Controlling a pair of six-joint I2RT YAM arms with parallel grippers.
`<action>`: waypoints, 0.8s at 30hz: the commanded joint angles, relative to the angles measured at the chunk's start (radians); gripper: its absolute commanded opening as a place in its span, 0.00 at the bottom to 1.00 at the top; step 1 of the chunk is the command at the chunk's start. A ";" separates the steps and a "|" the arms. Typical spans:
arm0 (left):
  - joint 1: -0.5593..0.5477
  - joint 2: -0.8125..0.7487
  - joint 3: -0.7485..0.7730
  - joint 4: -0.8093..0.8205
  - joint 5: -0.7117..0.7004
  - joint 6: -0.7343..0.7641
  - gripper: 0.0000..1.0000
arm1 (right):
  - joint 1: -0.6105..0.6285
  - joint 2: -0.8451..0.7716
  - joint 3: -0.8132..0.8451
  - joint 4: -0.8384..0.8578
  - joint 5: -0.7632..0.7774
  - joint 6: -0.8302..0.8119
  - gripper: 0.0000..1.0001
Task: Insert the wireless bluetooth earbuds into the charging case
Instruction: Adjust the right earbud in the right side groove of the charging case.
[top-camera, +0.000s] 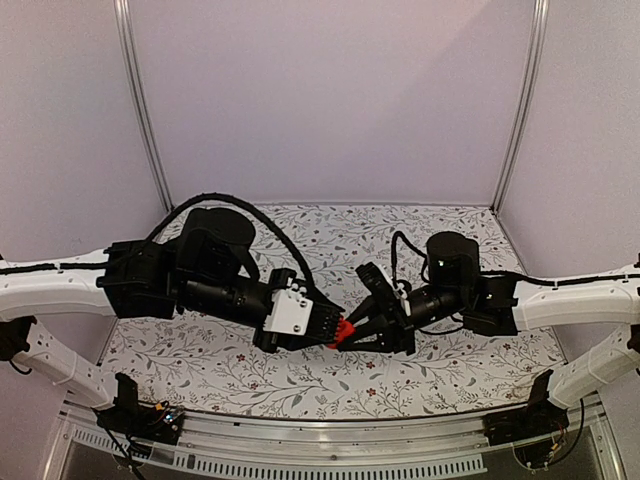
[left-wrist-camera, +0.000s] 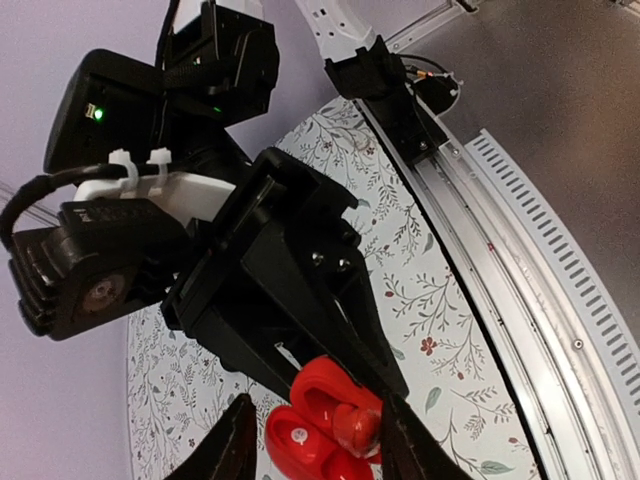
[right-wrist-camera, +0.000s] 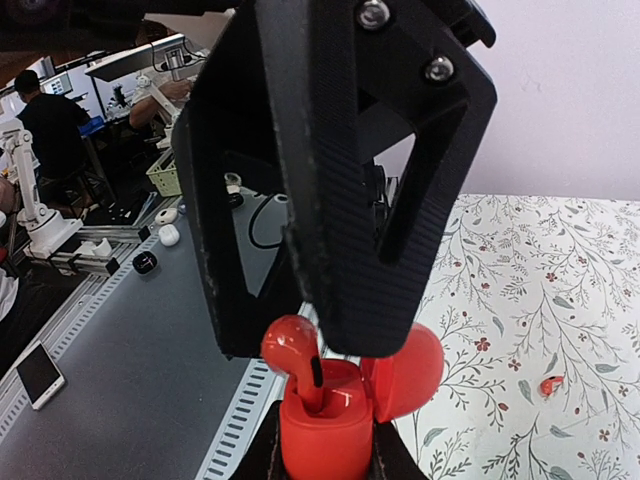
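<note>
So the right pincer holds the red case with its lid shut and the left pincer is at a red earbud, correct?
No: the lid stands open, as the right wrist view shows. The right pincer holds the red case, the left pincer is at a red earbud.

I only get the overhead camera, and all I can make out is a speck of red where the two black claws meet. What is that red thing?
Observer: The right wrist camera shows that it is a red charging case with its lid flipped open.
Visitor: Is anything going into it?
Observer: Yes. The left gripper is at a red earbud, and its stem reaches down into the case.
Visitor: Don't earbuds come in pairs? Where is the other one?
Observer: A second red earbud lies loose on the floral cloth, apart from the case.
</note>
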 joint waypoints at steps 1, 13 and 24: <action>-0.005 -0.017 0.017 0.109 -0.034 -0.018 0.40 | 0.013 0.013 0.029 -0.003 -0.019 -0.014 0.00; -0.006 0.016 0.020 0.100 -0.048 -0.019 0.37 | 0.017 -0.011 0.029 0.016 -0.027 0.001 0.00; -0.005 -0.024 -0.012 0.116 -0.017 -0.012 0.36 | -0.017 -0.051 -0.029 0.140 0.001 0.115 0.00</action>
